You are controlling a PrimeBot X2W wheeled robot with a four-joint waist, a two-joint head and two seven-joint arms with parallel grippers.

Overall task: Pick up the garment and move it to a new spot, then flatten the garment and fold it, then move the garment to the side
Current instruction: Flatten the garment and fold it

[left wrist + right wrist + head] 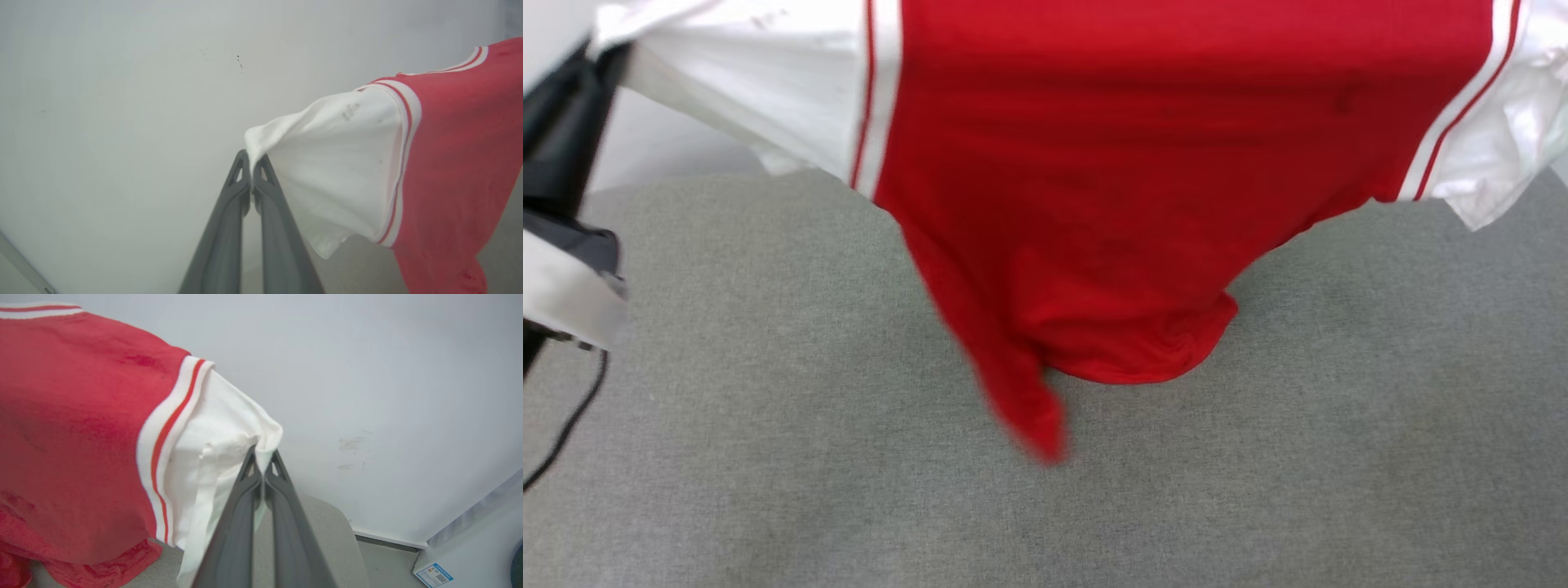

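Above the grey cloth desk point(768, 457), one red white-sleeved jersey shirt point(1135, 204) hangs; left gripper point(252, 157) and right gripper point(263, 451) each clamp jaws on one sleeve; white wall point(122, 102) behind.

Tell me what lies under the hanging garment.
A grey fabric surface spreads under the garment. The patch behind its drooping red hem is covered, so contact there cannot be judged.

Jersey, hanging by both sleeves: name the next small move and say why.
Probably lower both arms together with the sleeves spread wide, so the jersey lays out flat. The left pincer and right pincer are each shut on a white sleeve. The red body hangs stretched between them, and its hem seems to dangle above the grey fabric surface.
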